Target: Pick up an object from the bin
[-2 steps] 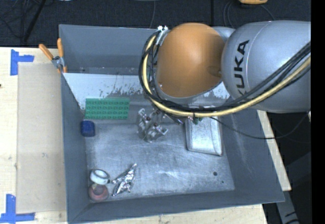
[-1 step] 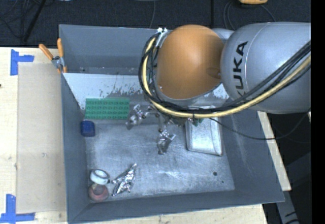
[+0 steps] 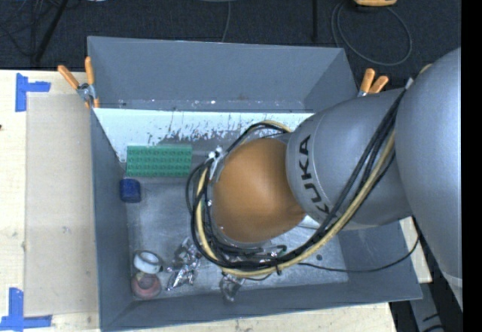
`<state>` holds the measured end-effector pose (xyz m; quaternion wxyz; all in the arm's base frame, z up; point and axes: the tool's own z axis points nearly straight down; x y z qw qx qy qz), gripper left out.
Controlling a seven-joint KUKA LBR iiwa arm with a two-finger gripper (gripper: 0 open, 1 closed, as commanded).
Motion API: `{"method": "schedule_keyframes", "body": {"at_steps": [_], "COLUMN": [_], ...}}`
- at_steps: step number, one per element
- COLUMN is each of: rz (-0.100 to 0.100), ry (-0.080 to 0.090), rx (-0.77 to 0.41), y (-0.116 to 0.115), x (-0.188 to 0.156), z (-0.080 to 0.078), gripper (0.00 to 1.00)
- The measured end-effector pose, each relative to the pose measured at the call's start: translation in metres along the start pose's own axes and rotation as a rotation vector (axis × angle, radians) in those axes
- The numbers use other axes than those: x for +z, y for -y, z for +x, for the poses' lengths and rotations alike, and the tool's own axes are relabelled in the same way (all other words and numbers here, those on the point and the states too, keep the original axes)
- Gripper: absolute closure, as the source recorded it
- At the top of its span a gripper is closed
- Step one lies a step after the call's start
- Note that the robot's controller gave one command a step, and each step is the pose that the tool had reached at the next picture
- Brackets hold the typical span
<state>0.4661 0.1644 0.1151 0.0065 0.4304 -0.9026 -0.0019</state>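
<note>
In the camera view the grey metal bin (image 3: 211, 74) holds a few loose things, all on the left half of its floor. A flat green block (image 3: 159, 160) with a ridged top lies at the foot of the back wall, towards the back left corner. A small blue piece (image 3: 130, 190) sits just in front of the block's left end, close to the left wall. In the front left corner a silvery round piece (image 3: 147, 260) lies touching a reddish round piece (image 3: 146, 285). Just beside them, along the front edge, is a little cluster of shiny metal pieces (image 3: 183, 266).

The arm (image 3: 376, 165) comes in over the right wall and covers the middle and right of the floor. Its orange cover (image 3: 252, 191), ringed by black and yellow cables (image 3: 199, 210), hangs over the bin's middle. Below the cover the gripper (image 3: 228, 287) pokes out low by the front edge, just beside the shiny metal pieces, which are the nearest things to it. The cover stands in the way, so whether the gripper is released or clenched cannot be told, nor whether it touches the cluster.

The grey link behind the cover bears the black letters "KUKA" (image 3: 310, 172), running up its side
</note>
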Motion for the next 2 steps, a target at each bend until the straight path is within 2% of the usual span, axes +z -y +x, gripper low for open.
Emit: {"method": "schedule_keyframes", "body": {"at_steps": [1,2], "rz": [0.012,0.014], "ry": [0.010,0.014], "rx": [-0.713,-0.709], "y": [0.0327,0.0333], "x": [0.0430,0.0412], "z": [-0.0241,-0.0252], "gripper": [0.00,1.00]}}
